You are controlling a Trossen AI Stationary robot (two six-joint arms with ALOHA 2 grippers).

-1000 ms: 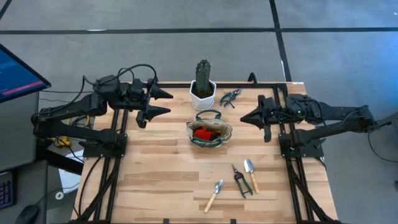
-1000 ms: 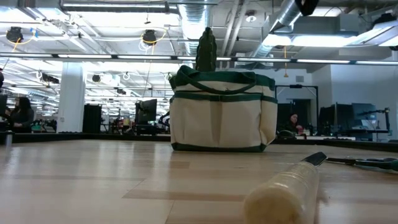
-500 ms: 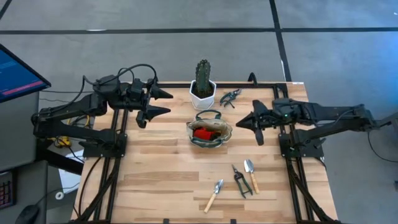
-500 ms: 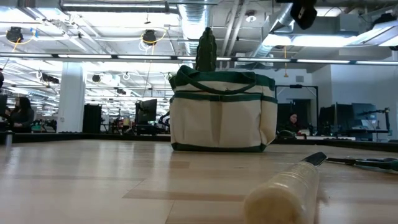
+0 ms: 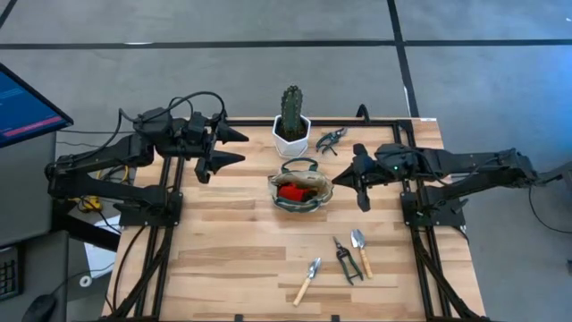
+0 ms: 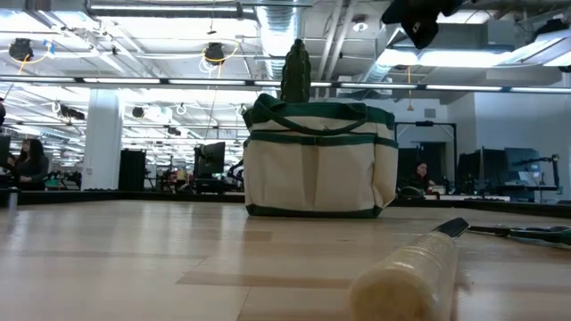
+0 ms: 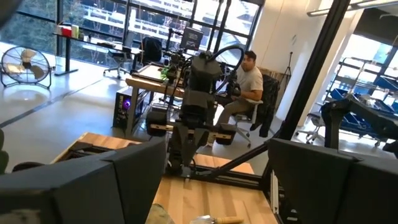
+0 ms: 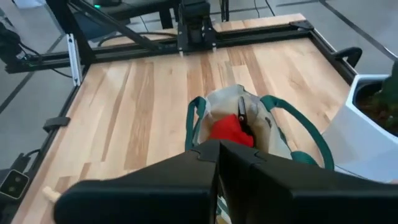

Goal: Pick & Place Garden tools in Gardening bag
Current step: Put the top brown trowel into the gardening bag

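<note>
Two arms flank the gardening bag (image 5: 301, 190) in the high view. Over the last second the right gripper (image 5: 351, 178) has moved slightly inward and down and now sits just beside the bag's right rim, fingers closed together and holding nothing. The left gripper (image 5: 231, 148) waits well apart at the upper left, fingers spread wide. A red pruner-like piece (image 5: 290, 190) already lies in the bag. Two trowels (image 5: 359, 243) (image 5: 309, 275) and the shears (image 5: 344, 258) lie near the front edge; another pair of shears (image 5: 332, 139) lies beside the cactus pot (image 5: 291, 134).

Low view: the bag (image 6: 319, 160) stands upright; a dark arm part has entered at the top.

Right wrist view: the closed fingers (image 8: 186, 180) point at the bag (image 8: 249, 124).

Judgement: one tool placed; the approach suggests an adjustment or transit, not a pick.
</note>
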